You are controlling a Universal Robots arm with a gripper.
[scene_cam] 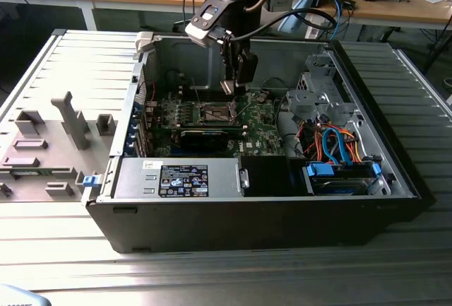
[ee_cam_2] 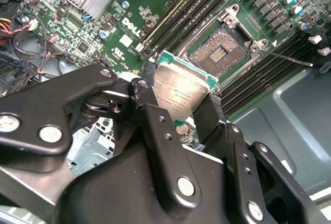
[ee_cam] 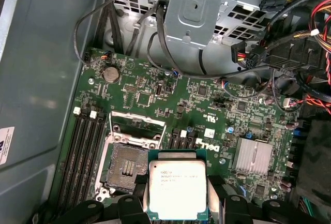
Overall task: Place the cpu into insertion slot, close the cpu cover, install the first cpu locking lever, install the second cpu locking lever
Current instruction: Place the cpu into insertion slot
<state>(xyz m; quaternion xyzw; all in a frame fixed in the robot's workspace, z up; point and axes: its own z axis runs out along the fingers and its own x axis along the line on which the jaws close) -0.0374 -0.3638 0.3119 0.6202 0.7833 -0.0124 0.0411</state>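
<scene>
Above the green motherboard (ee_cam: 155, 87), the claw (ee_cam_2: 180, 113) clamps the flat, dull-silver square cpu (ee_cam: 177, 185) near the insertion slot (ee_cam: 125, 164).

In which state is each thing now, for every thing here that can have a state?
gripper, shut on the cpu.
cpu, held beside the slot, not seated.
insertion slot, uncovered, nothing in it.
cpu cover, swung open.
locking lever, unlatched.
computer case, lying with its side open.
</scene>
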